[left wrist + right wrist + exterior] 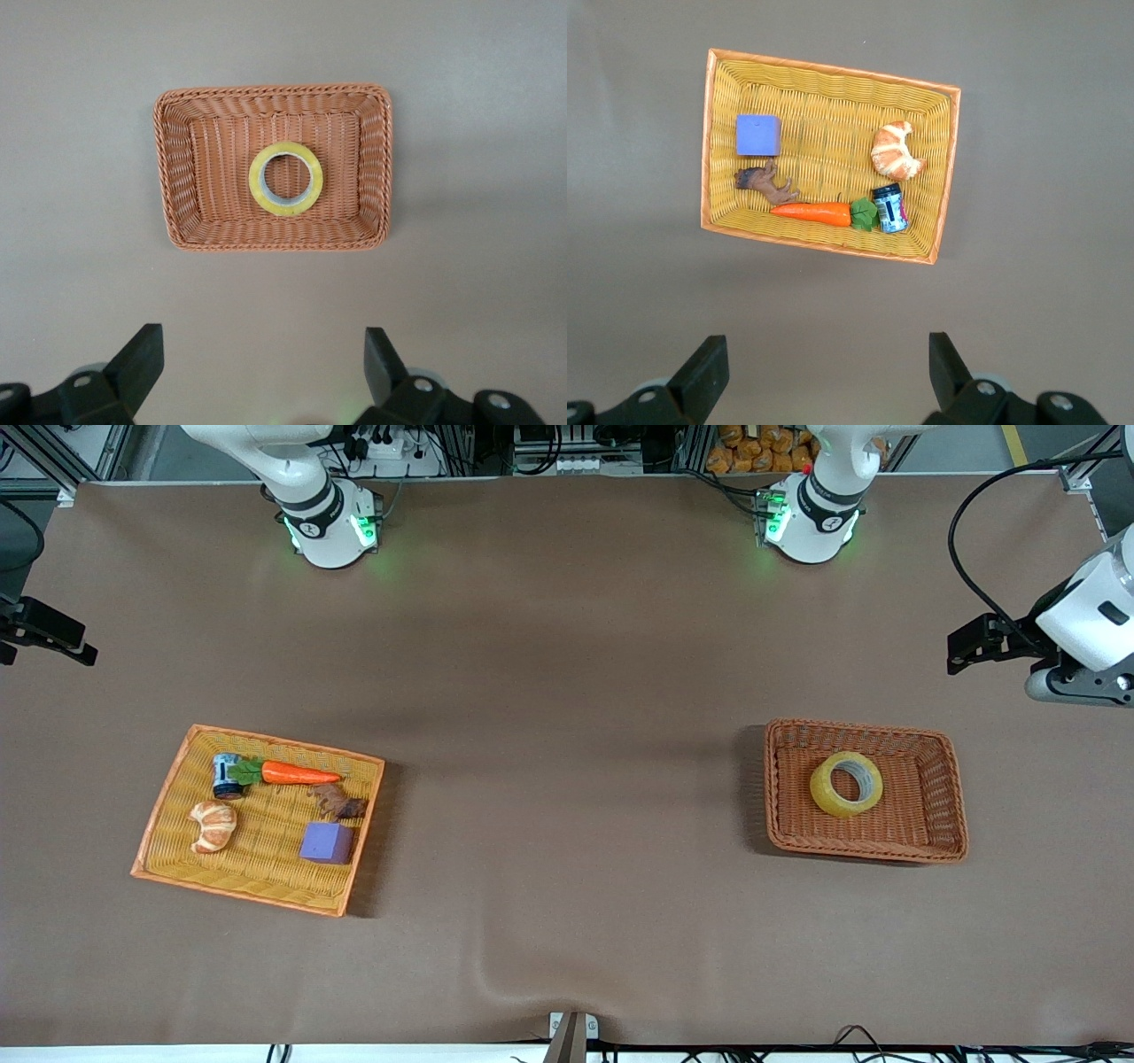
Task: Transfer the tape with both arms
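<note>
The tape (846, 784), a yellowish ring with a pale grey core, lies flat in the brown wicker basket (859, 729) toward the left arm's end of the table. It also shows in the left wrist view (285, 178), in the middle of the basket (275, 91). My left gripper (264, 341) is open and empty, high over bare table beside that basket. My right gripper (828, 350) is open and empty, high over bare table beside the yellow tray (833, 66). Both grippers show in the front view, the left one at the right edge and the right one at the left edge.
The yellow tray (168, 797) toward the right arm's end holds a purple cube (326, 842), a croissant (213, 825), a carrot (297, 773), a small can (227, 775) and a brown toy (338, 803). A white and black fixture (1076, 633) stands at the table's edge.
</note>
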`<state>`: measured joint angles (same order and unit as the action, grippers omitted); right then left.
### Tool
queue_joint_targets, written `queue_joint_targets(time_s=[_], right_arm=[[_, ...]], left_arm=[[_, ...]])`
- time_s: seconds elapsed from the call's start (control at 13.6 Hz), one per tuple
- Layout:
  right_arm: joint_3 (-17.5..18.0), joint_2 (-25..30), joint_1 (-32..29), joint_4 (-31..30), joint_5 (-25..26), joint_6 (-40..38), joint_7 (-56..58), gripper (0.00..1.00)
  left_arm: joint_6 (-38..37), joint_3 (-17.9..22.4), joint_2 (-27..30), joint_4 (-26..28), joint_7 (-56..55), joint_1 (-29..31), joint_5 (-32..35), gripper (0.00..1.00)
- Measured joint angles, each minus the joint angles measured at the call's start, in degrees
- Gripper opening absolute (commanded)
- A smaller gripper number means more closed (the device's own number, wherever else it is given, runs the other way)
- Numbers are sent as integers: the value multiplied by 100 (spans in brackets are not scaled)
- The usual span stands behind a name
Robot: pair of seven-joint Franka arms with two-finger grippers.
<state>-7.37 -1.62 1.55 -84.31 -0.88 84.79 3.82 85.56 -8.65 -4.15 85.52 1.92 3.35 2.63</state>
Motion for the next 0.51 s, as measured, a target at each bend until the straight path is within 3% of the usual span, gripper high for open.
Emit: queue_joint_targets(time_s=[0.51], right_arm=[[10, 0, 1, 0, 0, -3, -98, 100]], left_arm=[[-64, 43, 168, 68, -35, -10, 0, 100]])
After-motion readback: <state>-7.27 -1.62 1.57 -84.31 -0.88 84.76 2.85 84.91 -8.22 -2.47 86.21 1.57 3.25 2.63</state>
